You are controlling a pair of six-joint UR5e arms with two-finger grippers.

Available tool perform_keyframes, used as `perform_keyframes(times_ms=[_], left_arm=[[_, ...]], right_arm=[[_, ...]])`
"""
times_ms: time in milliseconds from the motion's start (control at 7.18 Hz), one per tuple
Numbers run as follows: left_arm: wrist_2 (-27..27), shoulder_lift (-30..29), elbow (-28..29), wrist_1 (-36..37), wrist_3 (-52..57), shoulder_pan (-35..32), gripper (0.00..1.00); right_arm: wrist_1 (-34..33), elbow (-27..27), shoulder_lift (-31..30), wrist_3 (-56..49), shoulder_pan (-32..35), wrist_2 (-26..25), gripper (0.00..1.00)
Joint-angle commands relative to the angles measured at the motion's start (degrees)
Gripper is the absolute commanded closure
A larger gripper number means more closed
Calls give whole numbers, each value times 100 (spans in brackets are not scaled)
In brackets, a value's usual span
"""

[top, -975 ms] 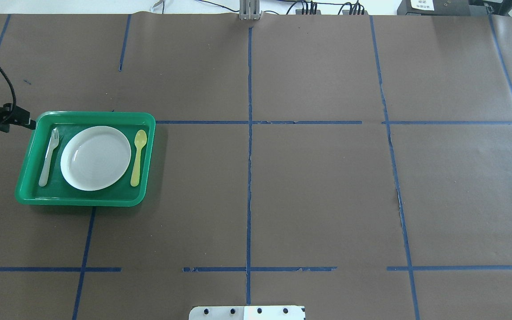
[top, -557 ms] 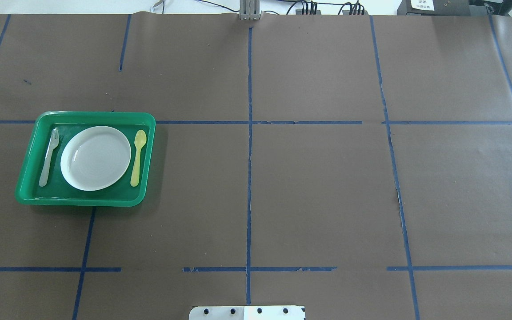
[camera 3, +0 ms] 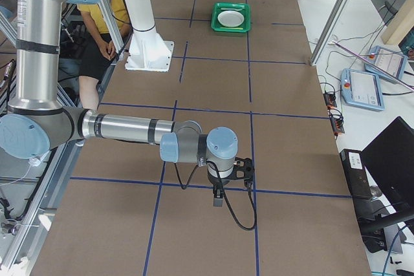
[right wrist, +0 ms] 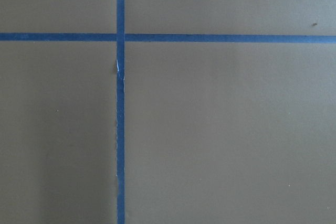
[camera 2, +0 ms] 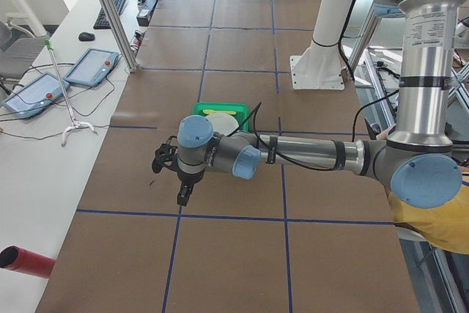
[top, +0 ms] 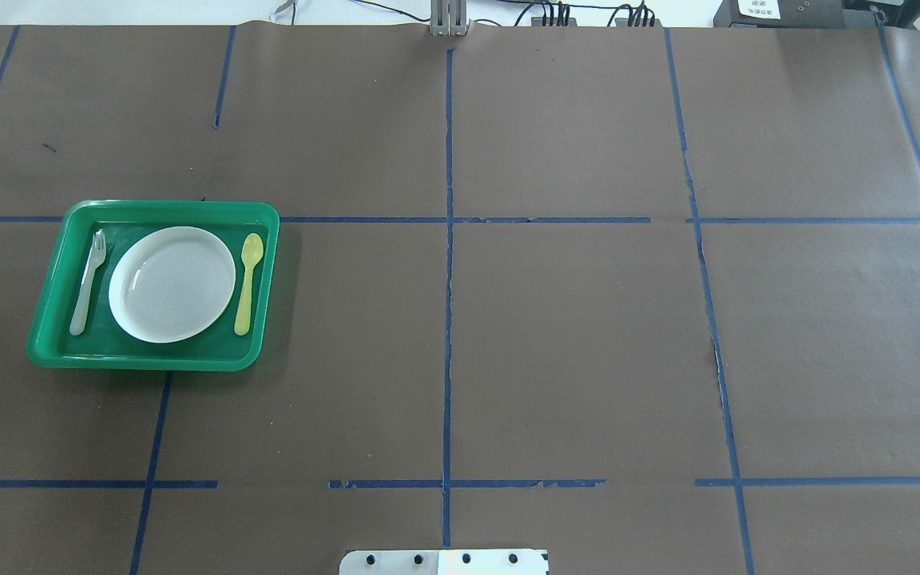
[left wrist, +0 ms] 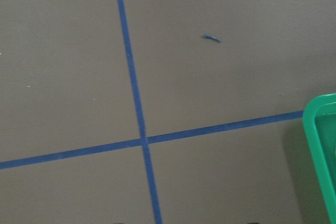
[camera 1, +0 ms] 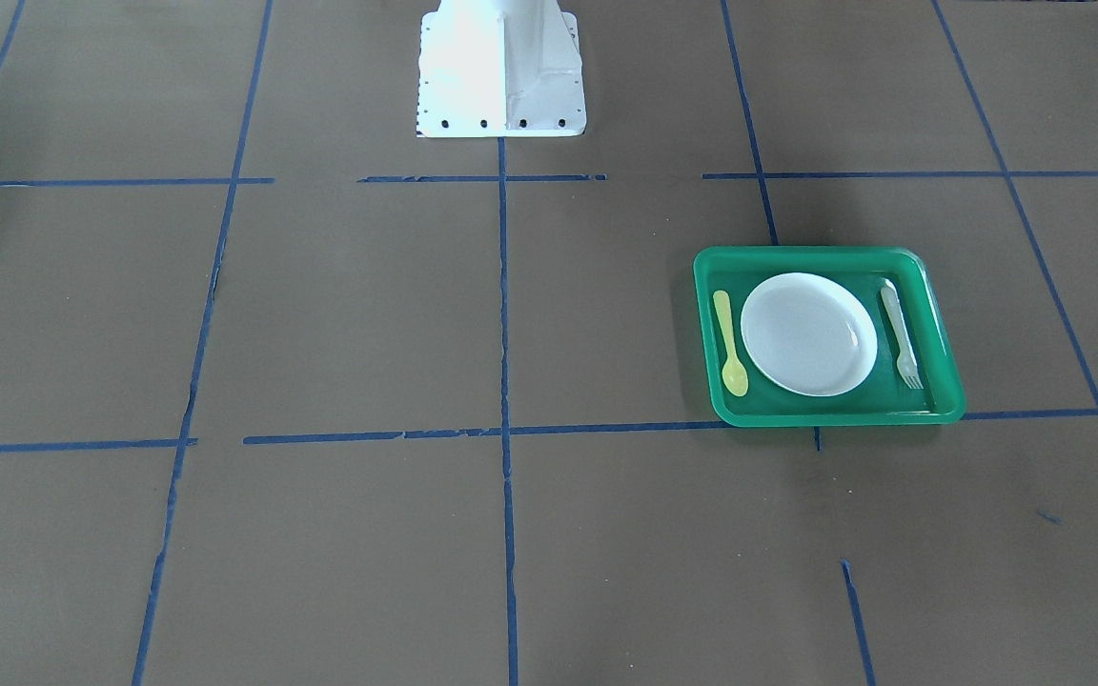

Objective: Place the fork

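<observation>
The pale whitish fork (top: 89, 281) lies flat in the green tray (top: 164, 206), left of the white plate (top: 172, 284); a yellow spoon (top: 248, 281) lies right of the plate. In the front-facing view the fork (camera 1: 900, 333) lies at the tray's (camera 1: 816, 255) right side. My left gripper (camera 2: 182, 196) shows only in the exterior left view, off the tray's outer side, above the brown paper; it is open. My right gripper (camera 3: 218, 198) shows only in the exterior right view, far from the tray; I cannot tell its state. The left wrist view shows a tray corner (left wrist: 320, 145).
The robot's white base plate (top: 444, 561) sits at the near middle edge. Blue tape lines grid the brown paper. A person in yellow (camera 3: 107, 4) sits beside the robot. Tablets (camera 2: 91, 65) and a red tube (camera 2: 26, 262) lie beyond the table's far edge.
My left gripper, which was beside the tray's upper left corner at the overhead view's left edge, has drawn back leftward out of that view. Fork, plate and spoon have not moved.
</observation>
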Motion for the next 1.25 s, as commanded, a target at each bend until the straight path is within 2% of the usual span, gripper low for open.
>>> perform_keyframes(times_ms=[0,139,418,696,1114], left_arm=[[-356,-39,199,203,529,-195,16],[-366,118,77,194,557,-213,0],[-384,566,6,80,557,-204,0],[-375,585,76,-499,496,-195,0],[-542,621,85,-439,531,-195,0]], right_arm=[[-2,0,0,0,0,0,0],[-2,0,0,0,0,0,0],[-2,0,0,0,0,0,0],[-2,0,0,0,0,0,0],[-2,0,0,0,0,0,0]])
